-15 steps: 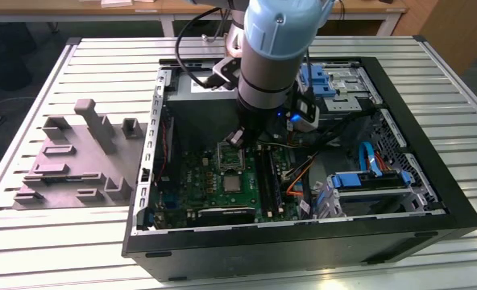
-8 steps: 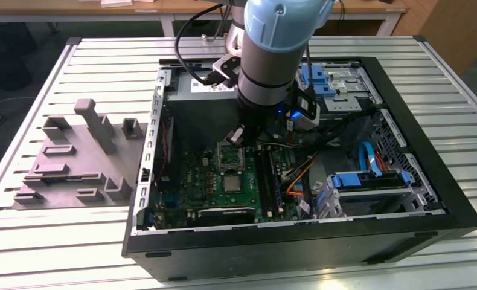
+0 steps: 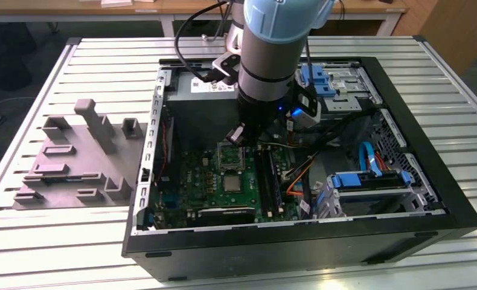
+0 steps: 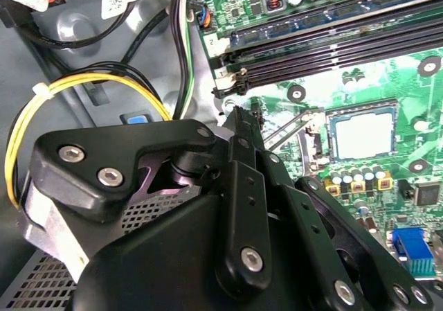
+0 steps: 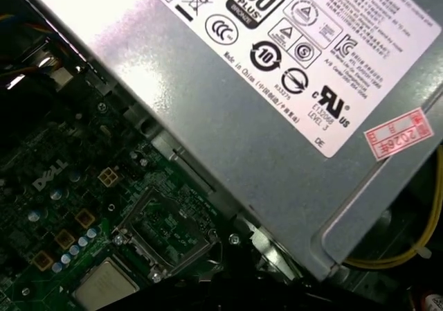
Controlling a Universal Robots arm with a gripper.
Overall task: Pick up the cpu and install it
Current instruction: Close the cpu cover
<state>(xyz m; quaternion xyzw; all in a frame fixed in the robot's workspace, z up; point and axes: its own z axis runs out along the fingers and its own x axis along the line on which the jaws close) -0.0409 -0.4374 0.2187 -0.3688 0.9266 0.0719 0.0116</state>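
**Claw over the open socket, cpu lying in it**

In the exterior view my claw (image 3: 236,136) hung inside the computer case (image 3: 303,248), just above the motherboard (image 3: 214,187), with the cpu (image 3: 233,183) flat on the board close below it. In the second wrist view the claw (image 4: 239,117) looked drawn together on nothing. The cpu (image 4: 363,134) lay apart from it in its socket, beside the raised lever (image 4: 287,127) and below the memory slots (image 4: 332,48). In the first wrist view the cpu (image 5: 104,283) lay next to the swung-open retention frame (image 5: 138,212), under the power supply (image 5: 277,117). I judged it placed but not yet latched; closing up would call for a careful path around that lever.
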